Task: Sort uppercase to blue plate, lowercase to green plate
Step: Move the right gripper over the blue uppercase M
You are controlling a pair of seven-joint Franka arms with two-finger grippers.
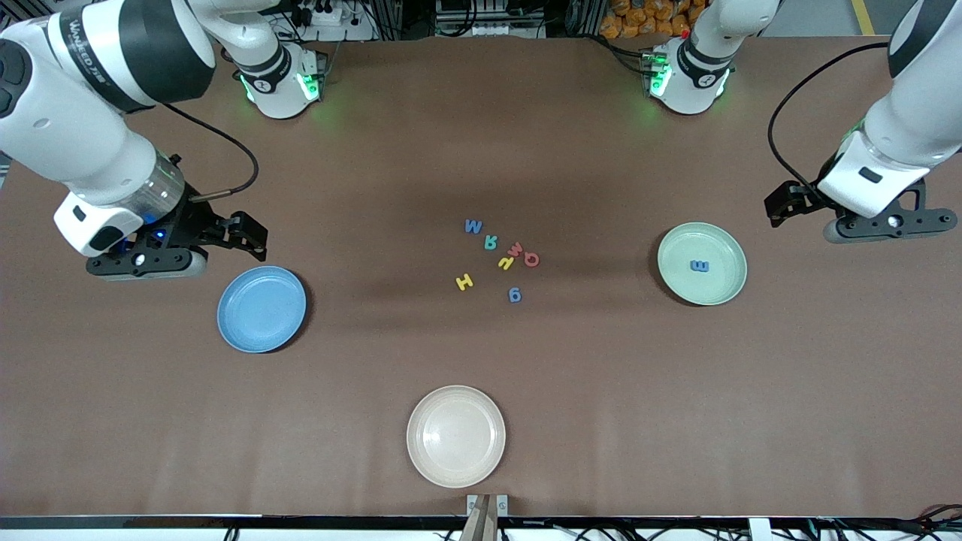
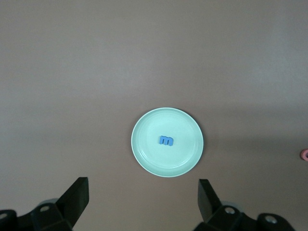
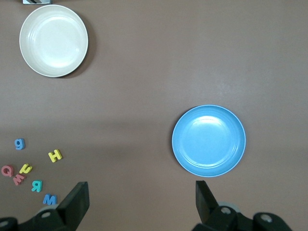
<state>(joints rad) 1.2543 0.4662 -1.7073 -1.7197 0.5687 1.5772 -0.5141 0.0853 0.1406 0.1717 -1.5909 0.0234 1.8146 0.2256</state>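
Mid-table lies a loose cluster of letters: blue M [image 1: 473, 226], teal R [image 1: 490, 242], red Q [image 1: 532, 259], yellow H [image 1: 464, 282], red m [image 1: 515, 249], yellow h [image 1: 505, 263] and blue g [image 1: 515, 294]. A blue m [image 1: 700, 266] rests in the green plate [image 1: 680, 244] toward the left arm's end. The blue plate [image 1: 261, 309], toward the right arm's end, holds nothing. My left gripper [image 1: 785, 204] hangs open beside the green plate [image 2: 185, 156]. My right gripper [image 1: 252, 234] hangs open beside the blue plate [image 3: 209, 140]. Both are empty.
A cream-white plate [image 1: 455, 436] sits near the table's front edge, nearer the front camera than the letters. Both arm bases stand along the table's back edge, with a black cable looping from each wrist.
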